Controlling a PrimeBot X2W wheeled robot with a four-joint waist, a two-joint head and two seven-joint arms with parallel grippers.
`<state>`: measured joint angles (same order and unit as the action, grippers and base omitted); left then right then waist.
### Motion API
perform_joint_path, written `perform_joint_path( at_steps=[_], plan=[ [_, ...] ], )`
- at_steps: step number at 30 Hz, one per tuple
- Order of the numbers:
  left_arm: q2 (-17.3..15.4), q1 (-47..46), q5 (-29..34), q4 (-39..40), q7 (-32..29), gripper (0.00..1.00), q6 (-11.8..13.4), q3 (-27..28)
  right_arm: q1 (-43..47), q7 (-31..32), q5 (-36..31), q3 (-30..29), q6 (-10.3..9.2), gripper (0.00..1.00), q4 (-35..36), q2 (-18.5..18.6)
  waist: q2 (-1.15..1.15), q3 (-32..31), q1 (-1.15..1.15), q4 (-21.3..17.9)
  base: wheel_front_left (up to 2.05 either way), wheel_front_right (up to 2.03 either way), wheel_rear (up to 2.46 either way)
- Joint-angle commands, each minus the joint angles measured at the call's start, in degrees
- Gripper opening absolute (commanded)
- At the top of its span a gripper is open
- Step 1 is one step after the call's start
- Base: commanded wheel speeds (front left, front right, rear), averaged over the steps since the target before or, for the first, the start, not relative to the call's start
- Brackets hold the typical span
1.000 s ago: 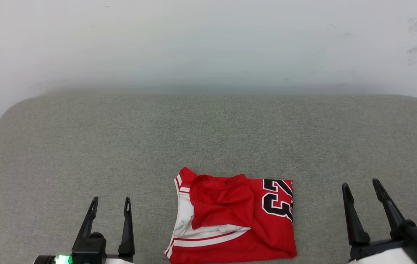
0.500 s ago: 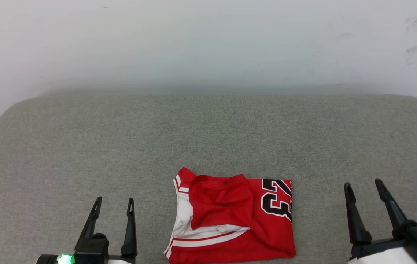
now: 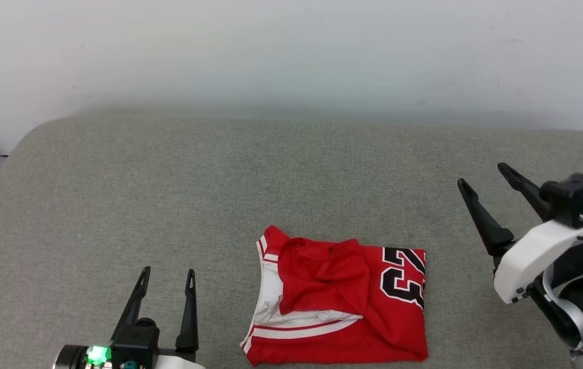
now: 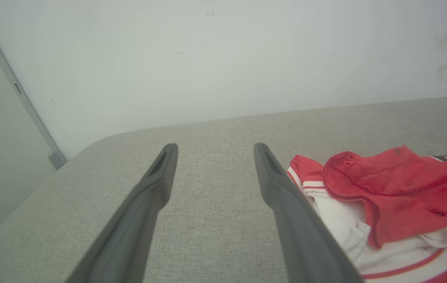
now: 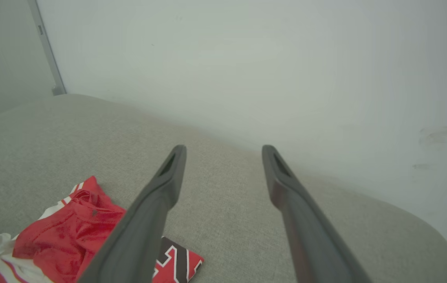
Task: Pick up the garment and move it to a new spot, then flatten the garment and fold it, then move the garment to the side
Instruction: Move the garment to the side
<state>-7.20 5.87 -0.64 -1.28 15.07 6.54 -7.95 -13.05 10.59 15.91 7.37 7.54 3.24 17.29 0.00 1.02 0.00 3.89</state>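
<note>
The folded red jersey (image 3: 342, 302) lies at six o'clock on the grey cushion (image 3: 220, 179). The left gripper (image 3: 168, 270) hovers at seven o'clock and the right gripper (image 3: 481, 174) at three, both with fingers apart and empty.

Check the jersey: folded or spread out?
Folded, loosely. The jersey lies as a compact layered rectangle on the grey cushion; a red flap overlaps the white fabric, and only the 23 print shows.
</note>
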Motion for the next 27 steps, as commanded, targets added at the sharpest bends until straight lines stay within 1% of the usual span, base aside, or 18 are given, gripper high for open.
perform_joint_path(
  at_steps=[1, 4, 8, 11, 13, 18, 21, 23, 27],
  plan=[
    [-0.06, -0.81, 0.28, 0.00, 0.13, 1.00, -0.08, -0.21, -2.37, 5.11, 2.66, 2.76, -0.10, 1.00, -1.20, 2.86, 0.00, 0.73, 0.00, 0.75, 0.00, 0.00, 0.00],
    [0.07, -1.34, 0.26, 0.02, 0.13, 1.00, 0.10, -0.30, -4.92, 14.34, 7.05, 8.13, -0.08, 1.00, -2.97, 6.35, 0.00, 1.53, 0.00, 1.36, 0.00, 0.00, 0.00],
    [0.36, -2.07, 0.27, -0.02, 0.12, 1.00, 0.03, -0.86, -6.47, 25.28, 14.66, 13.48, -0.09, 1.00, -5.71, 9.41, 0.00, 2.56, 0.00, 2.36, 0.00, 0.00, 0.00],
    [0.55, -3.18, 0.23, -0.06, 0.13, 1.00, -0.18, -1.20, -7.25, 31.12, 19.95, 15.44, -0.08, 1.00, -7.30, 10.55, 0.00, 3.69, 0.00, 3.31, 0.00, 0.00, 0.00],
    [0.71, -3.81, 0.20, -0.05, 0.13, 1.00, -0.35, -1.53, -7.48, 33.91, 22.29, 16.45, -0.08, 1.00, -8.28, 11.03, 0.00, 4.67, 0.00, 4.01, 0.00, 0.00, 0.00],
    [1.08, -5.30, 0.10, -0.03, 0.13, 1.00, -0.45, -1.98, -8.53, 36.73, 23.72, 18.47, -0.08, 1.00, -10.27, 11.84, 0.00, 6.98, 0.00, 5.47, 0.00, 0.00, 0.00],
    [1.35, -6.27, -0.12, 0.01, 0.13, 1.00, -0.52, -2.19, -8.67, 36.87, 23.03, 20.31, -0.08, 1.00, -12.17, 12.25, 0.00, 8.91, 0.00, 6.54, 0.00, 0.00, 0.00],
    [1.45, -6.90, -0.22, -0.05, 0.13, 1.00, -0.68, -2.30, -8.08, 36.79, 23.59, 20.90, -0.08, 1.00, -14.00, 11.81, 0.00, 10.08, 0.00, 7.11, 0.00, 0.00, 0.00],
    [1.64, -7.83, -0.40, -0.31, 0.13, 1.00, -0.86, -2.45, -5.69, 37.28, 23.63, 25.14, -0.07, 1.00, -17.20, 12.00, 0.00, 11.53, 0.00, 7.83, 0.00, 0.00, 0.00]
  ],
)
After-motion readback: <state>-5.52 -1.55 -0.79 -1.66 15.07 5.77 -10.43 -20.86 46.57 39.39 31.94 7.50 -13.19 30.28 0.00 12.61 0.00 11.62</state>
